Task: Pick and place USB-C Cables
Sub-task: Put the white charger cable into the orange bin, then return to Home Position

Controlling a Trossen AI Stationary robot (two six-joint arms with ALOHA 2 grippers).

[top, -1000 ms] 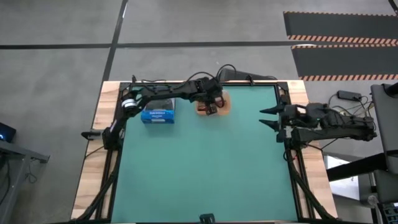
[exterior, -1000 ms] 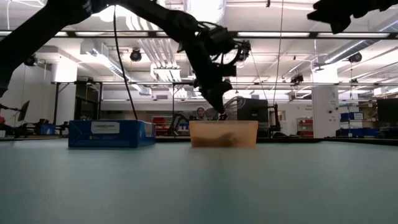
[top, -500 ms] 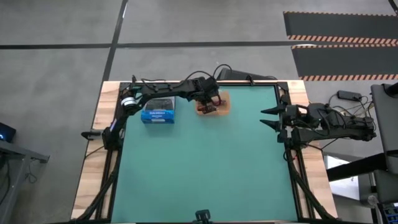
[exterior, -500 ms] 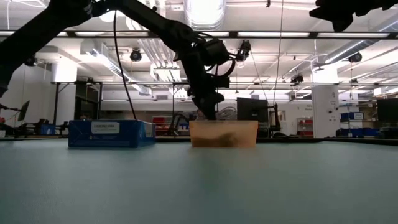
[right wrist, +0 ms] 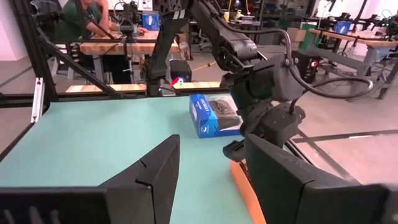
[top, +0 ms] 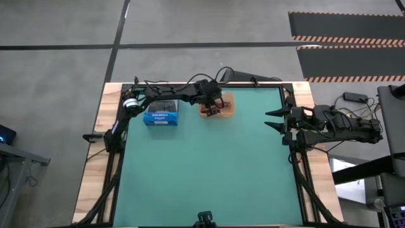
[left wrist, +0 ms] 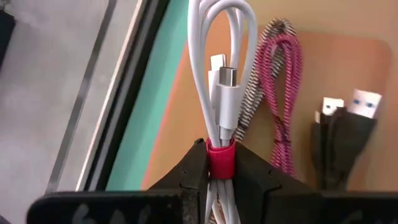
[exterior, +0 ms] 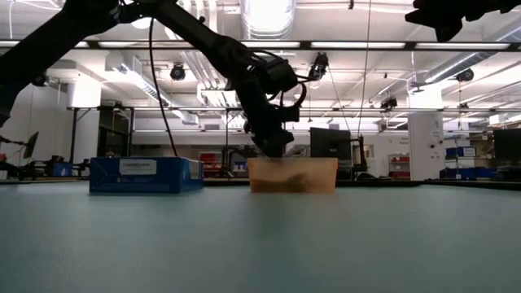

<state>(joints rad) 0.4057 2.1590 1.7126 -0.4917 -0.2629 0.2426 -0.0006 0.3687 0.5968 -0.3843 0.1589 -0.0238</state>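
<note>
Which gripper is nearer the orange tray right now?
Left. The left gripper is down in the orange tray, shut on the white cable. The right gripper waits open at the table's right edge, well apart.

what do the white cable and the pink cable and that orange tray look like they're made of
The white cable, held at its red band by the left gripper, looks like smooth, slightly glossy plastic: even surface, soft highlights. The pink cable seems braided fabric, with a woven pink pattern. The orange tray looks like matte plastic, translucent in the low view; that is less certain.
</note>
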